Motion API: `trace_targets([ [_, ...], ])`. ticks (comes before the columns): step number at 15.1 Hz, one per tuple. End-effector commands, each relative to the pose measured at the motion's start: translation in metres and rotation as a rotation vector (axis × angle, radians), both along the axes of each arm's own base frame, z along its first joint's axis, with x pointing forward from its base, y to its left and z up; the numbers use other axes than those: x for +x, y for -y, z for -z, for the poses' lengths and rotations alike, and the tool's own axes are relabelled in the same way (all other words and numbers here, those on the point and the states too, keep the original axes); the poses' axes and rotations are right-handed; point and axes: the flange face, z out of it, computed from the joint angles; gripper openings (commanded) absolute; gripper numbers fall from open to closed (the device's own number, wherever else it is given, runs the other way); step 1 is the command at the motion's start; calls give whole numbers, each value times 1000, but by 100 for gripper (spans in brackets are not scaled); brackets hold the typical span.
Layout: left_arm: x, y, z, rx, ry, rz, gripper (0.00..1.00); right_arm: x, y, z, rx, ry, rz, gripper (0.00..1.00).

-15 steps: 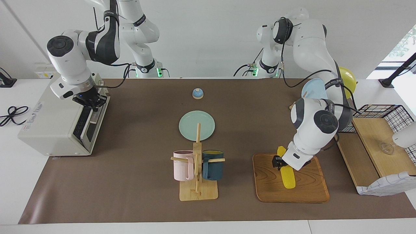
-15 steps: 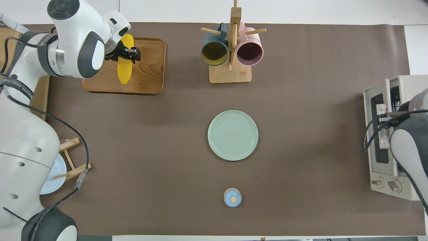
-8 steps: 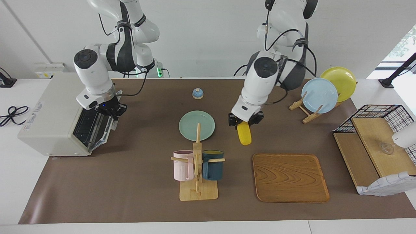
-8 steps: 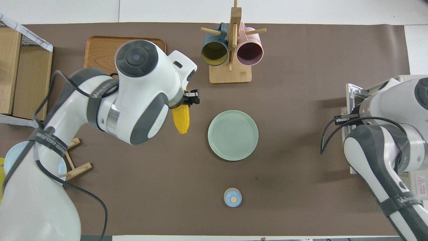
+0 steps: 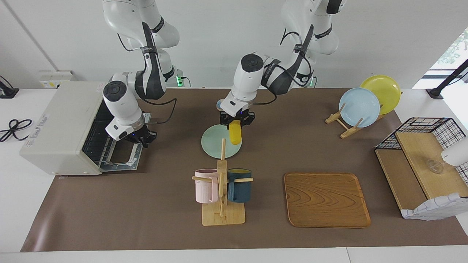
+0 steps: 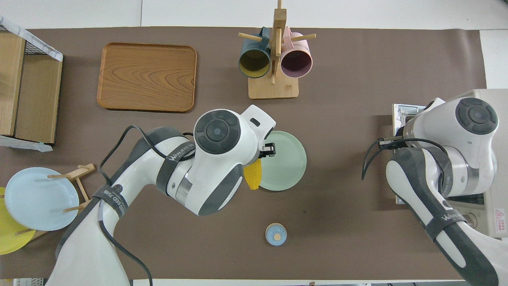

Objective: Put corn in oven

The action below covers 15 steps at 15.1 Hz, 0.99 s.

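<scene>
While pinched at its upper end by the closed left gripper [image 5: 237, 120], hangs tip-down at mid-frame over the green plate [image 5: 214, 144]'s edge: the corn [image 5: 235, 134], lifted clear for carrying. Right gripper [image 5: 142, 139] closed on the dropped oven door [image 5: 122, 159], likely pinning it flat. Open mat between plate and oven [image 5: 62, 124]; mug rack [image 5: 222, 182] lower in frame, off the path. Door lip to clear.

The left gripper [image 5: 237, 121] hung over the round pale-green plate [image 5: 214, 143], clamped on the bright yellow corn cob [image 5: 235, 133]. The right gripper [image 5: 142, 140] pressed shut on the boxy off-white toaster oven's [image 5: 62, 124] lowered door [image 5: 122, 159].
</scene>
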Motion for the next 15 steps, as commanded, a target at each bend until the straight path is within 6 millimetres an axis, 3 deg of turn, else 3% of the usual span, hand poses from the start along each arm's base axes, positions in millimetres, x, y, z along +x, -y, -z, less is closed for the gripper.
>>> trace_targets([
  [1, -2, 7, 25, -15, 2, -11, 0, 12, 19, -6, -25, 47, 11, 0],
  [5, -1, 9, 39, -17, 6, -9, 0, 13, 16, -4, -19, 51, 32, 0],
  [6, -2, 8, 39, -16, 6, -6, 0, 16, 2, -5, -1, 55, 46, 0],
  [7, -2, 8, 39, -15, 6, -6, 9, 19, -9, -7, 20, 58, 57, 0],
  [8, -2, 8, 39, -13, 2, -11, 85, 20, -16, -10, 32, 56, 67, 0],
  [9, -1, 7, 39, -10, 0, -11, 100, 22, -18, -11, 34, 54, 66, 0],
  [13, 4, 1, 32, -3, -5, -16, 100, 30, -21, -18, 34, 62, 62, 0],
  [14, 12, -8, 26, 7, -14, -26, 100, 30, -25, -18, 35, 62, 69, 0],
  [15, 26, -26, 10, 9, -15, -54, 100, 29, -30, -17, 35, 61, 77, 9],
])
